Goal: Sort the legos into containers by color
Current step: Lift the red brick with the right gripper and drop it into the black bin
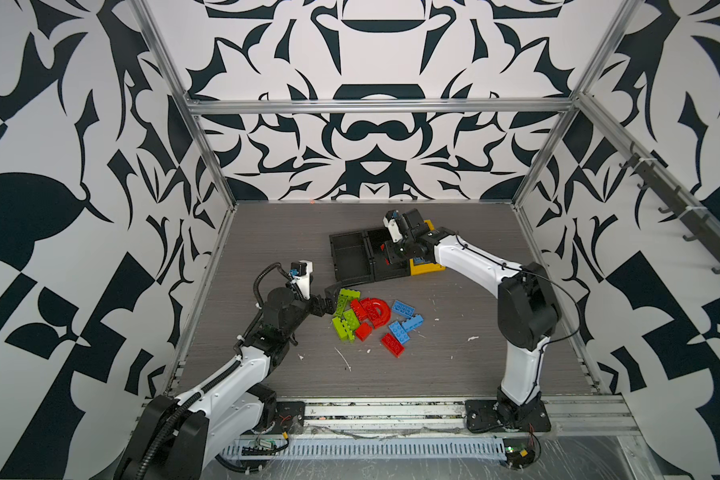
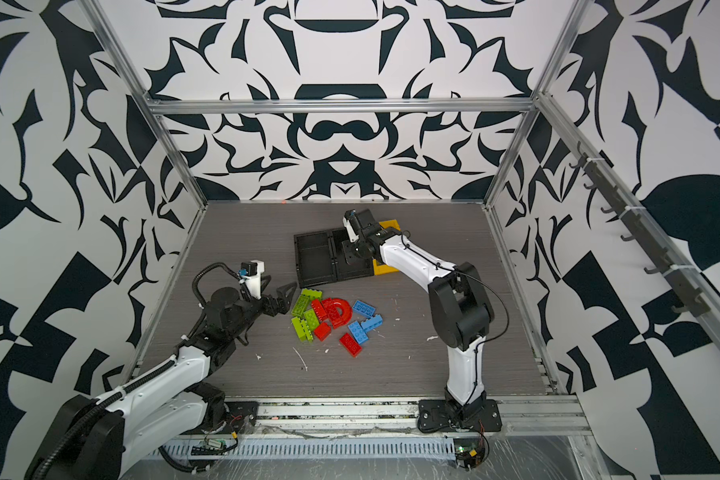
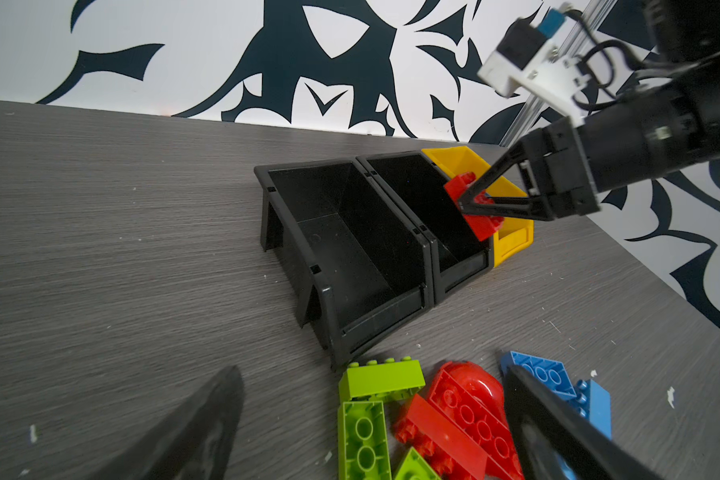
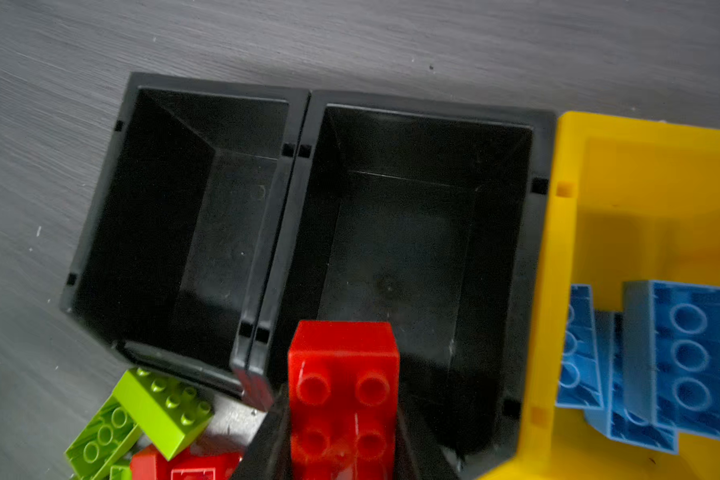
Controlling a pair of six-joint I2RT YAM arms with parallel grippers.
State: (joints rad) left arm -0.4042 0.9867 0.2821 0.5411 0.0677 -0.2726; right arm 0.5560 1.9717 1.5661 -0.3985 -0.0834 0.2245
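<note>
Grey wood-grain tabletop [image 1: 267,249], black-and-white patterned walls all round. Far left is the left gripper [image 1: 331,300], jaws spread wide and empty. It hangs just beside the lime green bricks [image 1: 346,309] at the pile's left edge; it isn't touching them. The pile comes next. The red arch [image 1: 378,312] sits mid-pile, loose red bricks [image 1: 393,345] lie against and below it, and loose light blue bricks [image 1: 405,319] lie on its right side. White scraps [image 1: 472,338] dot the table.

Behind the pile, three bins stand in a row, touching. The left black bin [image 4: 208,208] is empty. The middle black bin [image 4: 412,232] is empty too. The right gripper [image 3: 464,204] is pinched narrow on the held red brick [image 4: 341,353], studs facing its wrist camera. The brick hangs over the middle bin's front end, apparently above the rim, not inside. On the far right, the yellow bin [image 4: 641,178] already has blue bricks [image 4: 682,353] in it.

The step looks like dropping red into the middle bin. To do it well, carry the brick further in over bare floor, clear of the front lip and both side walls. Then dip below the rim and release. A high release near the low front risks a bounce-out, and drifting right would mix red with blue.
</note>
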